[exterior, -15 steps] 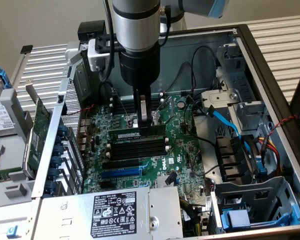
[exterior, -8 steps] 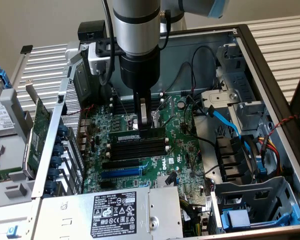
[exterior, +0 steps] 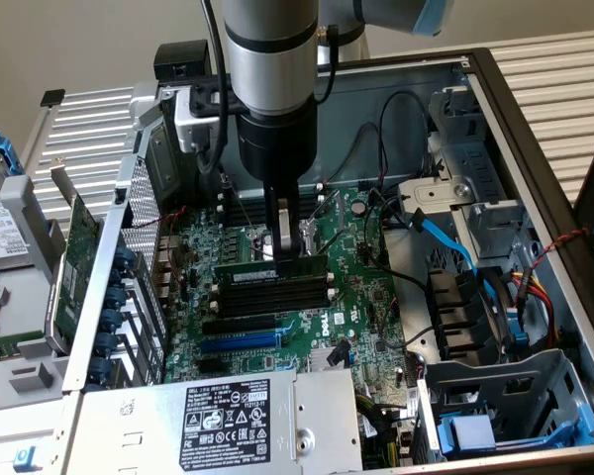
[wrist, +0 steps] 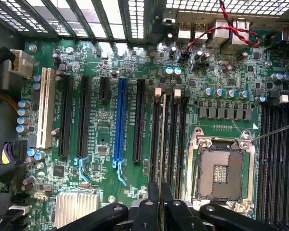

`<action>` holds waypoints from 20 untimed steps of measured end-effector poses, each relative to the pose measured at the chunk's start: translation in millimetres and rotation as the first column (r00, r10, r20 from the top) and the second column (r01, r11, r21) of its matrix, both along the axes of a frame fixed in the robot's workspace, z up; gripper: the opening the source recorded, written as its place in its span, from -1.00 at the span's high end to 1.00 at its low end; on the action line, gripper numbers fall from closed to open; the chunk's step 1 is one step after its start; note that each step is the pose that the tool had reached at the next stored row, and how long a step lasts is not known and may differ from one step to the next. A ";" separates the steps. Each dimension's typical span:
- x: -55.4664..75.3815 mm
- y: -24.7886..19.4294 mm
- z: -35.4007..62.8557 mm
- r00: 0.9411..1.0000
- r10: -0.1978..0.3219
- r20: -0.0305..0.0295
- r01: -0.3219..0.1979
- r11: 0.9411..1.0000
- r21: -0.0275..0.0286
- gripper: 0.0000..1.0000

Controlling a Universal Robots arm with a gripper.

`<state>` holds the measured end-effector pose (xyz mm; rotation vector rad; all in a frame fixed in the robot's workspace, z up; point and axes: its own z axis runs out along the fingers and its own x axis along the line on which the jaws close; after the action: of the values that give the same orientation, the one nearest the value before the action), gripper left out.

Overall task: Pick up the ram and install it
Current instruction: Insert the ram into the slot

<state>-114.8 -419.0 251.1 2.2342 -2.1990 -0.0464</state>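
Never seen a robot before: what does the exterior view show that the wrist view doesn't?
The exterior view adds the silver and black robot arm and a grey metal box with a black label. The wrist view adds the square metal-framed processor socket. Both share the green motherboard, its blue slot, and the gripper clamped on the long, thin, dark green ram stick.

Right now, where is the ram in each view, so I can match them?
Exterior view: the ram sits mid-picture, in the gripper, over the black memory slots.
Wrist view: the ram is edge-on, a thin strip running from the gripper along those slots.
Shared landmark: the blue slot.
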 end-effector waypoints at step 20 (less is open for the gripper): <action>0.0 -2.3 -8.7 1.000 0.004 0.000 -0.004 1.000 0.002 0.73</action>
<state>-114.9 -421.2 242.4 2.2397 -2.1956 -0.0488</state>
